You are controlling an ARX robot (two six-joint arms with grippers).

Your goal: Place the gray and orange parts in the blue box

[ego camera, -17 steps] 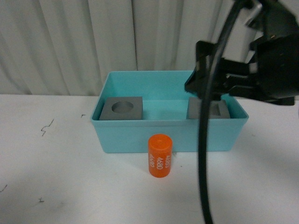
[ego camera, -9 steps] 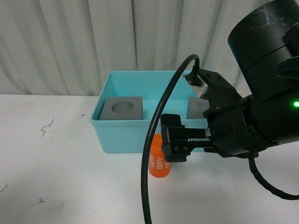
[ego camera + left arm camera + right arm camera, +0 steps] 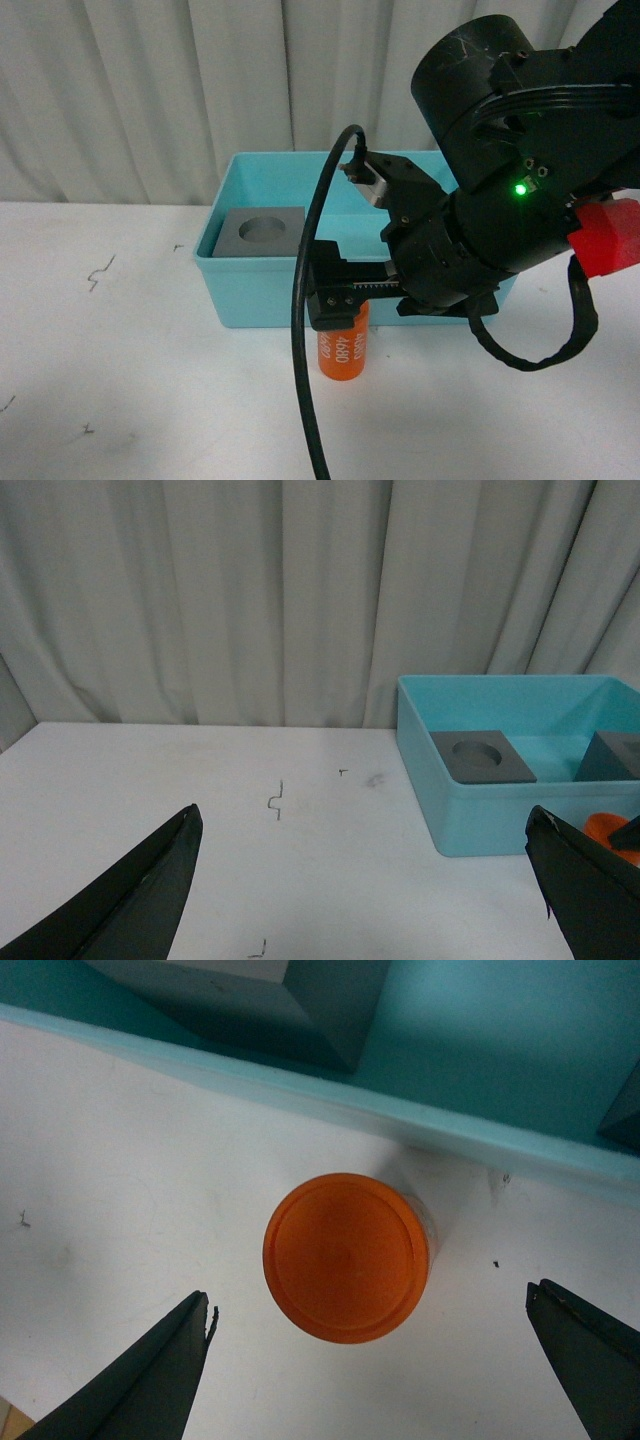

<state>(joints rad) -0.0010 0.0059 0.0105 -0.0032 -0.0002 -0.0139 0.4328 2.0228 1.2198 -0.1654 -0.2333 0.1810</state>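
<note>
Orange cylinder (image 3: 346, 1257) now squarely under the right gripper (image 3: 368, 1292): upright on the table (image 3: 150, 380), between two wide-spread fingers and touched by neither. Nothing gripped yet. Seen from the front, only its lower half with the white numbers on show, the top hidden behind the gripper. Standing just in front of the near wall of the box (image 3: 262, 290), outside it.

Quite a move by the right arm in one second. Began high over the right end of the box, was down and leftward half a second back, and has gone further left since. Cylinder itself not shifted at all.

Square-recess cube (image 3: 612, 755) now blocked from the front by the arm, but plain from the left wrist, in the box along with the round-recess cube (image 3: 482, 756). So both gray parts apparently done, and only the orange one left.

Approach most likely almost over. Closing on the cylinder probably next, then a lift over the near wall.

Left gripper (image 3: 362, 825) well off to the side, fingers spread, holding nothing.
</note>
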